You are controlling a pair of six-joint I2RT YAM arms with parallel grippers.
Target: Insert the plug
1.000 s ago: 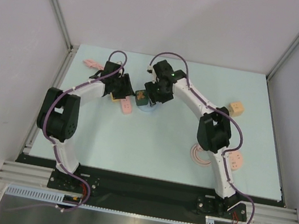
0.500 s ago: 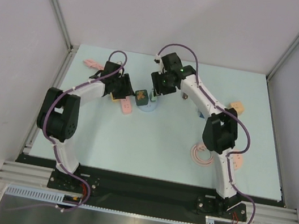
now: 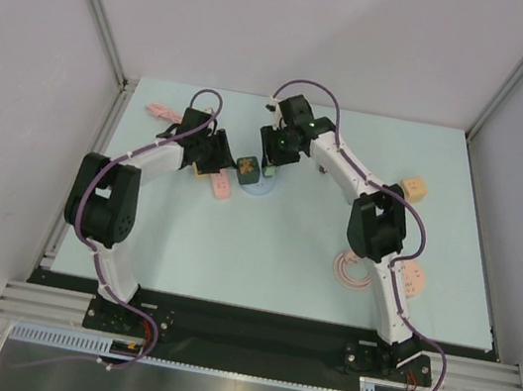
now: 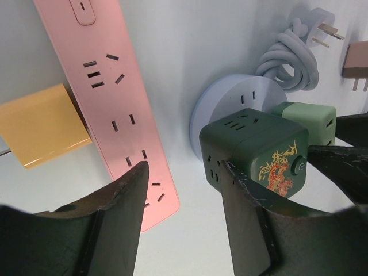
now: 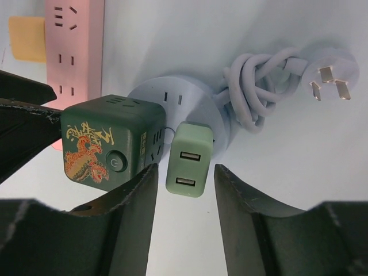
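Right end effector [image 5: 185, 167] straddles the green charger [image 5: 190, 146], jaws half open, a sliver of gap each side, gripping nothing. Charger sits on the round hub [image 5: 172, 86], just beside the dark cube [image 5: 106, 144]. Left end effector [image 4: 185, 169] hangs open, one finger against that cube.

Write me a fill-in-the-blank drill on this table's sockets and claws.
The strip is coloured ____. The charger has ____ USB ports. The charger sits between the fingers of the ____ claw. The cube bears a ____ picture.
Missing words: pink, two, right, dragon.
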